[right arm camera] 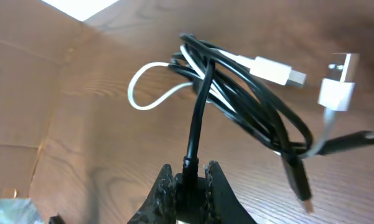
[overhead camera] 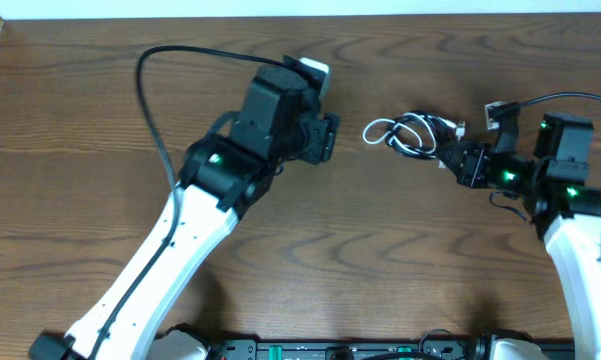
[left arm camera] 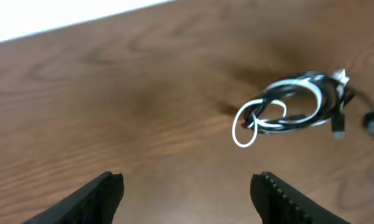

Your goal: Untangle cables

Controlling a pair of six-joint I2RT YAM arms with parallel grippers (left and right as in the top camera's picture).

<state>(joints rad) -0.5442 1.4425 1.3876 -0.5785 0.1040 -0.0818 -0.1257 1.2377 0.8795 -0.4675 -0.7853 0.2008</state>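
Note:
The cables [overhead camera: 410, 135] lie in one tangled bundle of black and white loops right of the table's middle. My right gripper [overhead camera: 450, 160] sits at the bundle's right end. In the right wrist view it [right arm camera: 188, 177] is shut on the plug end of a black cable [right arm camera: 196, 118], with the other cables [right arm camera: 249, 99] and white plugs [right arm camera: 274, 70] looped beyond it. My left gripper [overhead camera: 330, 135] hovers to the left of the bundle, apart from it. In the left wrist view it [left arm camera: 187, 186] stands open and empty, with the cables [left arm camera: 292, 109] ahead on the right.
The wooden table [overhead camera: 100, 150] ends at a pale strip along its far edge [left arm camera: 50, 25]. A thick black cord [overhead camera: 155, 100] arcs off my left arm over the table's left half. My right arm [overhead camera: 580, 230] fills the right side.

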